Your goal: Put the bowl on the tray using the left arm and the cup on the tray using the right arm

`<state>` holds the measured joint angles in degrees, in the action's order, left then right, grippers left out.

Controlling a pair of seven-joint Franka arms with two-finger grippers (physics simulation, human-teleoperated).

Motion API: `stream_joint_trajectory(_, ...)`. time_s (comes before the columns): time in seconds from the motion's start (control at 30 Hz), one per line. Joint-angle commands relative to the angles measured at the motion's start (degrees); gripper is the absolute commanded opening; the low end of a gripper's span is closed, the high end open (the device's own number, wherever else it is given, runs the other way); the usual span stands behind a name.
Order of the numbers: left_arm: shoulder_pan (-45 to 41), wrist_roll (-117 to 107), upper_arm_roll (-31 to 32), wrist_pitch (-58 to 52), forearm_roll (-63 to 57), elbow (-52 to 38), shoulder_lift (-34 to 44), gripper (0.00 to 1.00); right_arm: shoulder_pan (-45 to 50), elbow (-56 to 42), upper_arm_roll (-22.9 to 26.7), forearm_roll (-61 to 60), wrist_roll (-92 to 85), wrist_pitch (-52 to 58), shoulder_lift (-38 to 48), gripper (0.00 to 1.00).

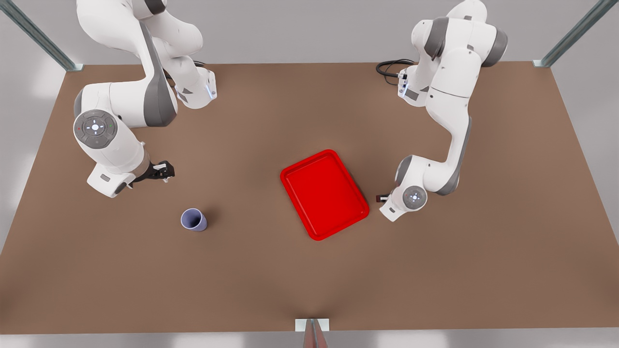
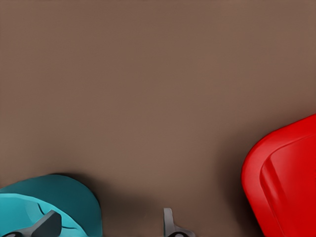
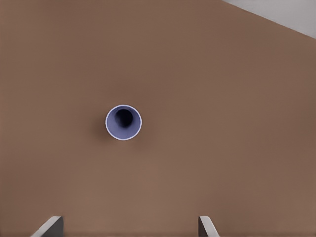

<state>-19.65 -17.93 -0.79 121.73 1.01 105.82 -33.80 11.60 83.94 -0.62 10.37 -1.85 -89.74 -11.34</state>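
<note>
Two risks face you: the left hand [image 2: 108, 228], spread open astride the rim of the bowl [image 2: 49, 197] at 3 o'clock of the tray [image 1: 324, 193], may tip it on closing, and the open right hand [image 1: 162, 170], hovering at 11 o'clock of the cup [image 1: 194, 220], could topple it.

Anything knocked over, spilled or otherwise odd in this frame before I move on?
Nothing stands out. The cup stands upright on the table, apart from the empty tray. The open left gripper has one finger in the bowl beside the tray, and the open right gripper hangs above the cup.
</note>
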Motion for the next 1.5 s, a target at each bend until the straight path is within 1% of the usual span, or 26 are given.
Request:
stream_joint_trajectory(0.0, 0.05, 0.00, 0.00, 0.00, -0.04, 0.00, -0.22, 0.96, 0.00, 0.00, 0.00, 0.00, 0.00, 0.00, 0.00, 1.00)
stream_joint_trajectory(0.03, 0.05, 0.09, 0.00, 0.00, -0.31, 0.00, -0.22, 0.87, 0.00, 0.00, 0.00, 0.00, 0.00, 0.00, 0.00, 1.00)
stream_joint_trajectory(0.07, 0.05, 0.09, 0.00, -0.09, -0.31, 0.00, -0.22, 0.80, 0.00, 0.00, -0.09, 0.00, 0.00, 0.00, 0.00, 1.00)
stream_joint_trajectory(0.1, -0.13, 0.17, -0.09, -0.18, -0.39, -0.09, -0.22, 0.66, 0.00, 0.00, 0.00, 0.00, 0.00, 0.00, 0.00, 1.00)
stream_joint_trajectory(0.13, -0.30, 0.44, -0.09, -0.18, -1.45, -0.18, -0.22, 0.58, 0.00, 0.00, 0.00, 0.00, 0.00, 0.00, 0.00, 1.00)
stream_joint_trajectory(0.27, -0.04, 0.70, -0.44, -0.53, -3.91, -0.53, -0.30, 0.56, 0.00, 0.00, -0.09, 0.00, 0.00, 0.00, 0.00, 1.00)
stream_joint_trajectory(0.33, -0.30, 0.70, -1.05, -0.53, -4.00, -0.44, -0.30, 0.46, 0.00, 0.00, 0.00, 0.00, 0.00, 0.00, 0.00, 1.00)
stream_joint_trajectory(0.37, -0.39, 0.70, -1.14, -0.61, -4.00, -0.44, -0.30, 0.36, 0.00, 0.00, -0.09, 0.00, 0.00, 0.00, 0.00, 1.00)
stream_joint_trajectory(0.4, -0.56, 0.53, -1.14, -0.62, -3.91, -0.44, -0.30, 0.32, 0.00, 0.00, -0.09, 0.00, 0.00, 0.00, 0.00, 1.00)
stream_joint_trajectory(0.6, -1.18, -1.58, -1.14, -0.97, -3.82, -0.44, -0.30, 0.23, 0.00, -0.09, -0.09, 0.00, 0.00, 0.00, 0.00, 1.00)
stream_joint_trajectory(1.0, -1.35, -1.50, -1.14, -3.25, -3.73, -0.53, 0.84, 0.23, 0.00, -0.09, -0.09, 0.00, 0.00, 0.09, 0.00, 1.00)
stream_joint_trajectory(1.13, -1.36, -0.70, -1.23, -8.26, -4.00, -0.70, 4.97, 0.23, 0.00, -0.09, -0.09, 0.00, 0.00, 0.09, 0.00, 1.00)
stream_joint_trajectory(1.23, -3.99, -0.62, -1.76, -15.02, -6.28, -2.02, 9.89, 0.23, 0.00, -0.09, -0.09, 0.00, 0.00, 0.00, -0.08, 1.00)
stream_joint_trajectory(1.3, -7.51, -0.88, -2.73, -21.44, -7.69, -6.24, 11.03, 0.23, 0.00, -0.09, -0.09, -0.09, 0.00, 0.00, -0.08, 1.00)
stream_joint_trajectory(1.37, -10.49, -1.32, -2.64, -22.41, -7.25, -9.49, 10.51, 0.23, 0.00, -0.09, -0.09, -0.09, 0.00, 0.00, -0.08, 1.00)
stream_joint_trajectory(1.47, -15.41, -1.67, -2.73, -19.69, -5.05, -12.48, 8.31, 0.23, 0.00, -0.09, -0.09, -0.09, 0.00, 0.18, 0.00, 1.00)
